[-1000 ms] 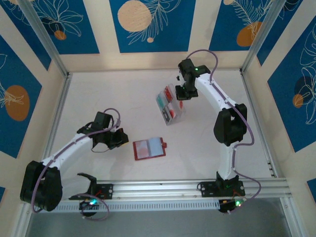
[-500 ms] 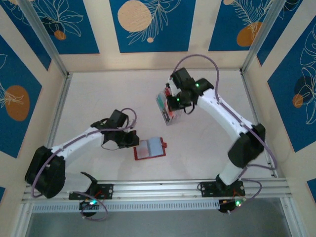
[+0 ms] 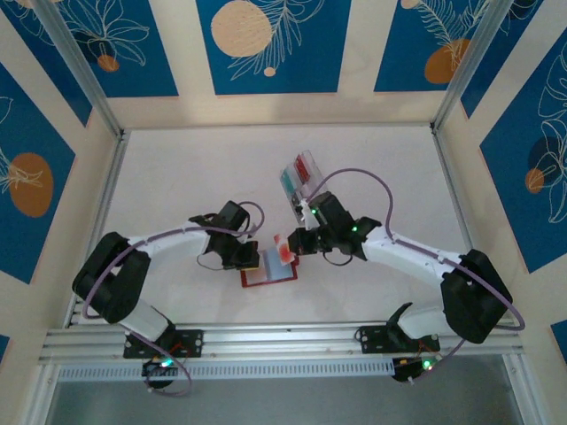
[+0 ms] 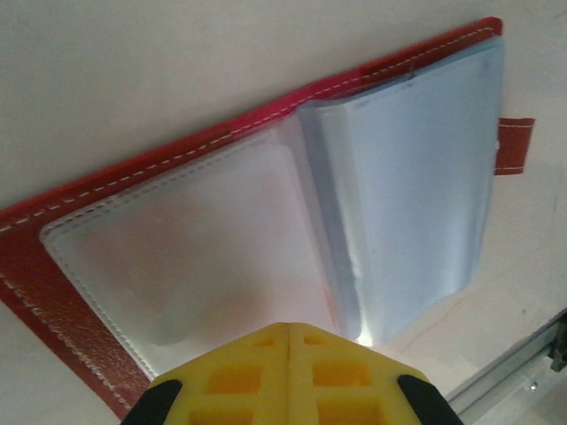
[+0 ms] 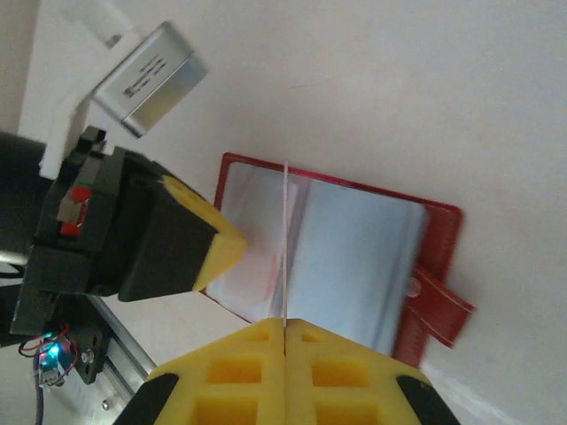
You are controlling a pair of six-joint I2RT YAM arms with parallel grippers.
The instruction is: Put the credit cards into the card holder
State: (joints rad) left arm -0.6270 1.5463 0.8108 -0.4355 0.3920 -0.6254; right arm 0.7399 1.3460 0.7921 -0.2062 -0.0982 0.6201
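Your left arm reaches low from its base at the near left. Its elbow is pushed out to the left and its forearm runs to the right across the pale table [image 3: 186, 177]. The left gripper [image 3: 248, 258] has its two yellow fingers pressed together with nothing between them. In the left wrist view the tips are over the near edge of the left pocket of the small red leather-look folding card holder [image 4: 80, 292]. I cannot tell if they really press on it.

The card holder lies open and flat on the table, near the front rail and between the two grippers. Its clear pale pockets face up and its little red closing tab [image 4: 514, 146] sticks out on the right side.

Your right arm comes from the near right, with the elbow bent far to the right and the forearm pointing left, toward the other arm. The right gripper [image 5: 285, 329] is clamped on one thin flat credit card [image 3: 282, 251]. The card looks red and pale from above, and in the right wrist view you see it edge-on as a fine line. It is held over the far part of the open holder, right of the fold. I cannot tell whether it touches a pocket.

Behind the right gripper stands a clear plastic compartment box [image 3: 301, 184], apart from the holder, with red and teal cards inside.
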